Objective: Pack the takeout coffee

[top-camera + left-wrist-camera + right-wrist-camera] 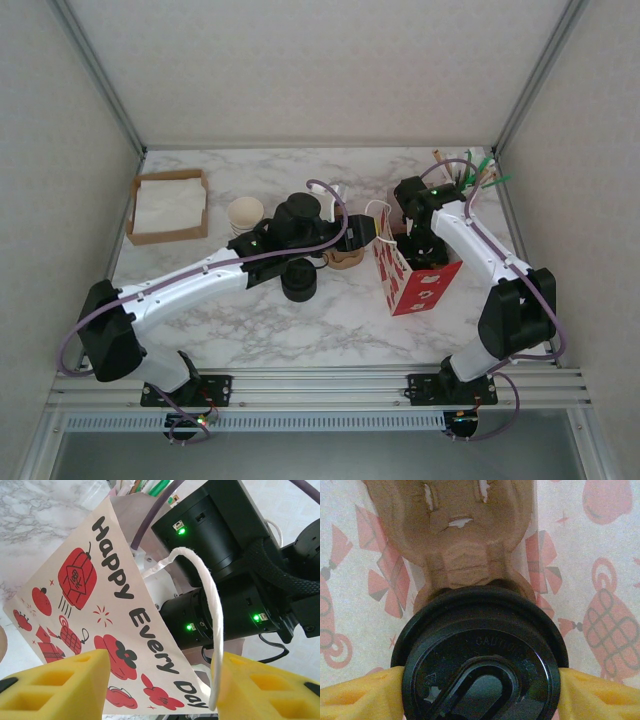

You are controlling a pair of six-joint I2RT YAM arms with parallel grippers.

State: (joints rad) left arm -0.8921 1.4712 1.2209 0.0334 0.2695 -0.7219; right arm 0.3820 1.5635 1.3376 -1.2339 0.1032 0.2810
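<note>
1. The takeout coffee (480, 645) is sitting inside the printed paper bag (425, 288), right of the table's middle. It is lying directly between the yellow fingers (360, 695) of the right claw (480, 687), which is pointing down into the bag's mouth.
2. In the right wrist view a brown pulp tray (470, 540) is lying just beyond the lid, against the bag's patterned wall.
3. The right claw is standing wide, with a pad touching the lid's rim on each opposite side. It is gripping the coffee by its black lid.
4. The left claw (162, 680) is hovering at the left side of the bag with its fingers well apart, clamping nothing. The bag's white twisted handle (212, 610) is running down just beside the inner face of one finger; I cannot tell whether it is touching.
5. The lid is facing the right wrist camera squarely, so the cup's long axis is running straight away from that camera, in line with the claw's reach. The cup's sides are hiding beneath the lid, and the lid's sip flap is lying on the side nearest the wrist.
</note>
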